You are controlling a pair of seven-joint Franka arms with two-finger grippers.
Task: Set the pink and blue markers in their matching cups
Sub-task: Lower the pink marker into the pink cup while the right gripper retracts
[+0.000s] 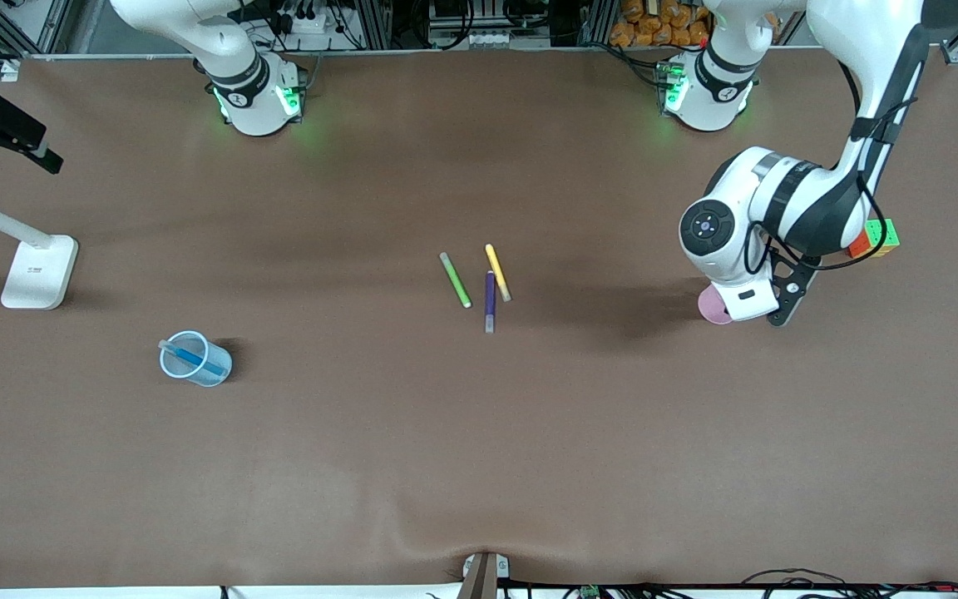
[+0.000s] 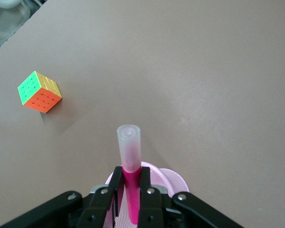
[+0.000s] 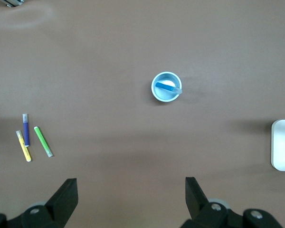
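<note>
My left gripper [image 2: 131, 179] is shut on the magenta-pink marker [image 2: 132, 192] and holds it upright, pale cap [image 2: 129, 145] up, its lower end inside the pale pink cup [image 2: 175, 179]. In the front view the left hand hides most of that cup [image 1: 712, 306], which stands toward the left arm's end of the table. The sky-blue marker [image 1: 193, 358] leans inside the light blue cup [image 1: 218, 371] toward the right arm's end. My right gripper [image 3: 131, 190] is open and empty, high over the table, looking down on the blue cup [image 3: 157, 93] and the blue marker [image 3: 168, 87].
A green marker [image 1: 455, 280], a yellow marker [image 1: 497, 271] and a dark purple marker [image 1: 490, 301] lie together mid-table. A colourful cube [image 1: 880, 238] sits beside the left arm, also in the left wrist view [image 2: 39, 91]. A white lamp base [image 1: 40, 271] stands at the right arm's end.
</note>
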